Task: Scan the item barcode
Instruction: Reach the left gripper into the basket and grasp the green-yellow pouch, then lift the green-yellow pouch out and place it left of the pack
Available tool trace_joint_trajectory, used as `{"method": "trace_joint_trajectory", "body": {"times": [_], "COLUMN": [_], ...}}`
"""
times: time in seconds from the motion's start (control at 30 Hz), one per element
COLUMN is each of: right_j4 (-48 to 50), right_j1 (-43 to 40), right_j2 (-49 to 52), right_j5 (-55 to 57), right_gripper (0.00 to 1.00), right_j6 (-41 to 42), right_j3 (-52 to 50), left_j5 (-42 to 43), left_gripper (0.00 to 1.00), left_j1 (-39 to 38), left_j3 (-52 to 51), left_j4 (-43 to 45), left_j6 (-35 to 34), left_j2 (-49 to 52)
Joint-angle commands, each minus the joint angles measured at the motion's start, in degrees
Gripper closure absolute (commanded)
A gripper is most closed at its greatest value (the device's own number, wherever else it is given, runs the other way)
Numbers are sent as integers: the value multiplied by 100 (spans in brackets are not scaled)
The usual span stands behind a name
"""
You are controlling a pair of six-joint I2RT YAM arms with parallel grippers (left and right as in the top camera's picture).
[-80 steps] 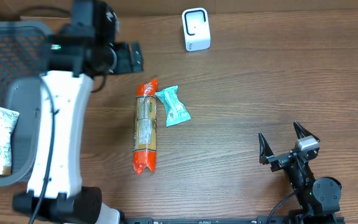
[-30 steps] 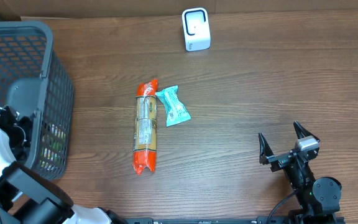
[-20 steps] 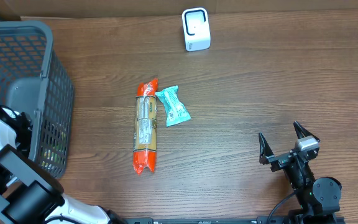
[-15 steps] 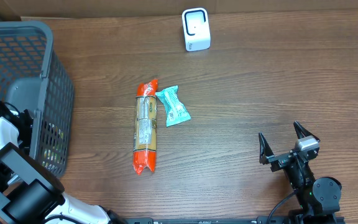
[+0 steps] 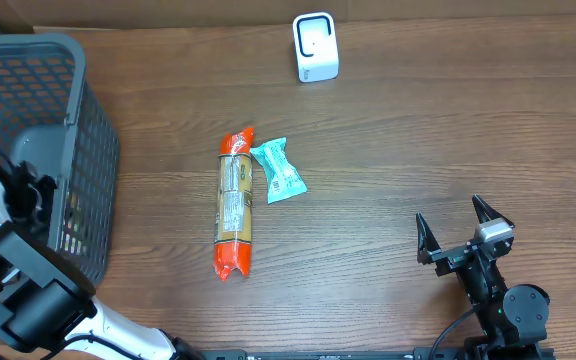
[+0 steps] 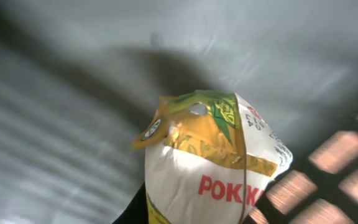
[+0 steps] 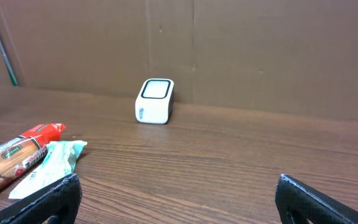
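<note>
left pincer point(image 6: 191, 214): down inside the basket point(image 5: 80, 120) and pinched tight. In the wrist view it looks to have the lower end of a packet point(image 6: 216, 155) squeezed between its dark fingers. The contact itself is cut off at the frame edge, so the hold is a judgement call.
packet: white, yellow and green with red letters "POKK", its crimped top poking up and the grey basket bottom behind it. No barcode shows on this face, so it's probably on the back or lower down.
why grab it there: holding one end leaves most of the wrapper free to turn toward the scanner, which fits a scan job.
scanner point(image 5: 315, 47): a little white box at the far edge of the desk point(image 5: 418, 130), well apart from the basket.
right pincer point(image 5: 451, 220): parked at the near right corner, fingers spread wide with nothing in them. It seems to be just keeping out of the way.
in the way: the basket's tall mesh wall stands between the packet and the scanner. The left arm point(image 5: 8, 270) would likely need to lift up and over it first.
also on the desk: an orange roll point(image 5: 234, 203) and a teal wrapper point(image 5: 278, 171) lie touching each other mid-desk, roughly between the basket and the scanner. They're low and flat, so probably easy to pass above.
</note>
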Motion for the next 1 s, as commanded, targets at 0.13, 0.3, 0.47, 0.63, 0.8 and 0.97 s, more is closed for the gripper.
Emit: {"method": "trace_joint_trajectory", "body": {"times": [0.13,0.3,0.47,0.63,0.8,0.97], "right_j4": [28,28,28,28,28,28], "right_j1": [26,26,26,26,26,26], "right_j2": [-57,-57,-57,-57,-57,-57], "right_j5": [57,57,57,57,57,57], "right_gripper": [0,0,0,0,0,0], "right_j6": [-7,-7,-7,-7,-7,-7], "right_j3": [-61,-61,-61,-61,-61,-61], "left_j5": [404,911,1058,1058,1032,796], "left_gripper": [94,95,96,96,96,96], "left_j1": [-37,-103,-374,-890,-1676,-2533], "left_j3": [2542,4210,5720,6551,6570,6181], "left_j4": [-1067,-1797,-2492,-2754,-2999,-3261], "left_j6": [-380,-400,-398,-391,-170,-160], "left_j2": [-111,-111,-243,-745,-1226,-1255]}}
